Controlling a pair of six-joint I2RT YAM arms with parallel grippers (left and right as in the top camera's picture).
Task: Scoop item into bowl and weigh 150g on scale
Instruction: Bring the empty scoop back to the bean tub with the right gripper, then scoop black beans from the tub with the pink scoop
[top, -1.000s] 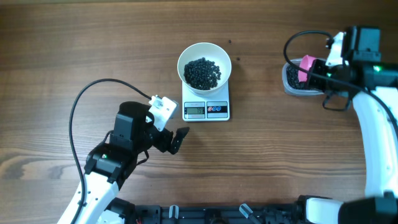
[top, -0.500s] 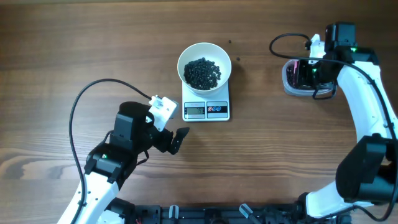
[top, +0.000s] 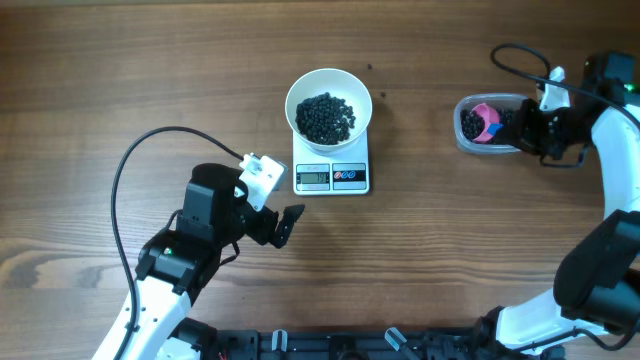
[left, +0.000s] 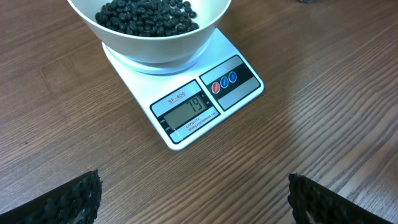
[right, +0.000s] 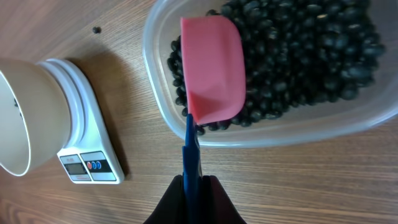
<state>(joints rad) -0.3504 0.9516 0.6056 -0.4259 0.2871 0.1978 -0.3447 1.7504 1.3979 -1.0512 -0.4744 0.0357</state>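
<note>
My left hand (top: 283, 224) hangs released over the brown wood-grain worktop (top: 150, 60), its black fingers (left: 62, 199) spread wide. It is aimed at the small white square kitchen scale (top: 331, 176) just ahead. A black cable (top: 125, 170) loops off to my left.

The scale's grey display and round buttons face me, and the display reads 79. The round white bowl (top: 328, 100) sits on the scale's platform. A heap of tiny round black beads (top: 325, 117) lies in the bottom of the bowl. One stray bead (top: 369, 68) lies on the wood beyond the bowl.

Well to the right stands a clear rounded plastic tub (top: 462, 135) holding more black beads (right: 298, 56). A pink plastic scoop (top: 485, 122) lies among them, its cup toward the scale. Its long axis runs left to right across the worktop. Its thin blue handle (right: 190, 149) reaches back into my right hand (right: 193, 186), which is clenched on it.
</note>
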